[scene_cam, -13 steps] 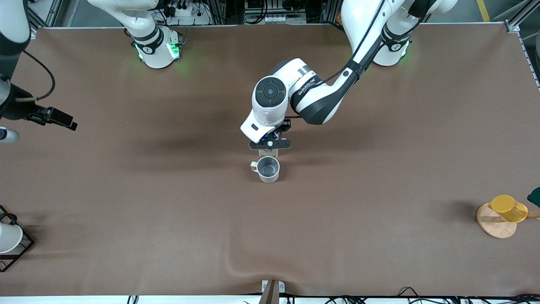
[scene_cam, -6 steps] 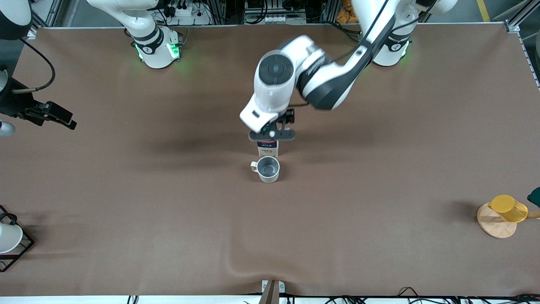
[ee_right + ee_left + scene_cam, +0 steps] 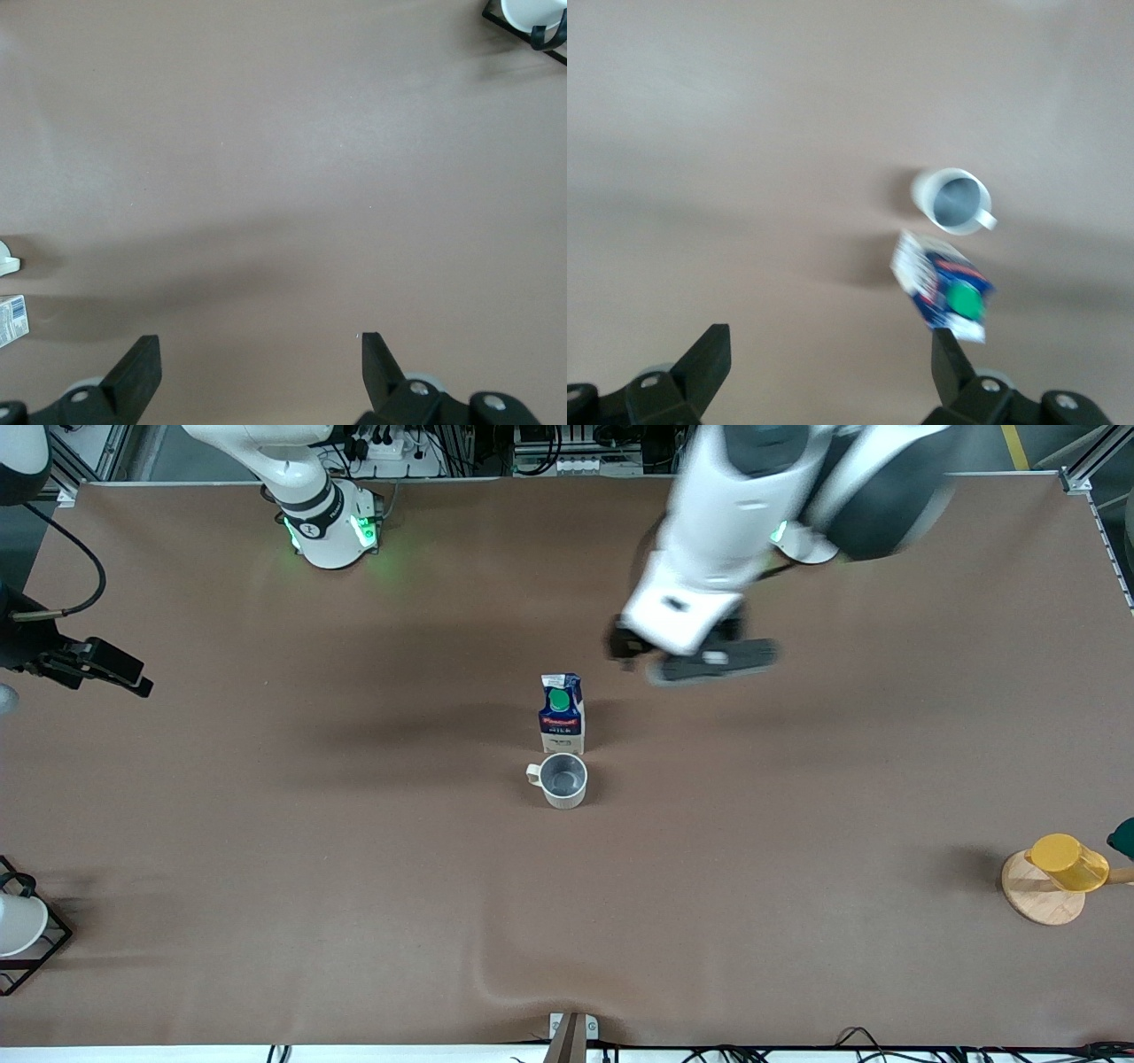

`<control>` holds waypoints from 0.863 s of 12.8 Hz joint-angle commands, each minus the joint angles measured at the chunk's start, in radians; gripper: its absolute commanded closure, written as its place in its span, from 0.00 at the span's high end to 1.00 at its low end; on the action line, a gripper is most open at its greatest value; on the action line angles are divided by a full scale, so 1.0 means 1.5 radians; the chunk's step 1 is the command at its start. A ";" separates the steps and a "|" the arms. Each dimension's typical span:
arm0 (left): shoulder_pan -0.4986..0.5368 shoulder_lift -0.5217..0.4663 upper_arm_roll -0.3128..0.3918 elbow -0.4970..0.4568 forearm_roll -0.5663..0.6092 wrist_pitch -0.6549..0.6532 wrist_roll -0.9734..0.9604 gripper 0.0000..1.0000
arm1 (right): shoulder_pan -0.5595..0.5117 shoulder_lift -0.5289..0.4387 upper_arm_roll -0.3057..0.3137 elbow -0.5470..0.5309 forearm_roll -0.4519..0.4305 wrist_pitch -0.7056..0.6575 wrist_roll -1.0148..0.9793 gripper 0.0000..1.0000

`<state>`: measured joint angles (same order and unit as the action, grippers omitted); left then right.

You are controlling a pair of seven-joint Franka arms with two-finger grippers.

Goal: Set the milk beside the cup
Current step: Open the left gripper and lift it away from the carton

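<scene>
The left pincer [image 3: 700, 657] is seen up in the air with its fingers spread wide and nothing between them, over bare counter [image 3: 797, 797] toward the left arm's end from the milk [image 3: 562, 714]. The right pincer [image 3: 257, 367] is likewise spread and empty, hanging over bare counter at the right arm's end, where that arm waits.

The milk is found upright on the counter, its green cap [image 3: 557, 701] facing the front camera. It stands just beside the cup [image 3: 561, 779], on the side farther from the front camera, the two close together or perhaps touching; which cannot be told. The cup's handle [image 3: 533, 773] points toward the right arm's end. In the left wrist view the milk [image 3: 943, 288] and cup [image 3: 950, 201] are shown side by side, free of the fingers [image 3: 950, 359].

The placing is judged to be done, so the step in hand is the clearing away of the left arm. It is best done by keeping the pincer high and spread and carrying it well clear of the tall, narrow milk, which is likely to tip if clipped. No low sweep should be made over the cup.
</scene>
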<state>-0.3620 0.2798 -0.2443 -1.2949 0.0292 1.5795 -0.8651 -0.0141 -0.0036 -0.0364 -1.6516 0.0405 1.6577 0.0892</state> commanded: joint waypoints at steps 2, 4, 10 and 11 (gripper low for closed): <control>0.123 -0.051 -0.010 -0.049 0.033 -0.002 0.054 1.00 | 0.014 0.014 -0.002 0.026 -0.008 -0.016 0.026 1.00; 0.166 -0.059 -0.010 -0.049 0.032 -0.004 0.146 1.00 | 0.014 0.017 -0.002 0.027 -0.008 -0.016 0.026 1.00; 0.239 -0.078 -0.001 -0.048 0.035 -0.007 0.239 1.00 | 0.014 0.019 -0.002 0.027 -0.008 -0.016 0.026 1.00; 0.238 -0.086 0.018 -0.051 0.034 -0.007 0.287 1.00 | 0.014 0.019 -0.002 0.027 -0.008 -0.016 0.026 1.00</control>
<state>-0.0196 0.2023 -0.2398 -1.3371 0.0621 1.5717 -0.5337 -0.0012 0.0085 -0.0368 -1.6412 0.0401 1.6532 0.1093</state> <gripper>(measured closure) 0.000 0.000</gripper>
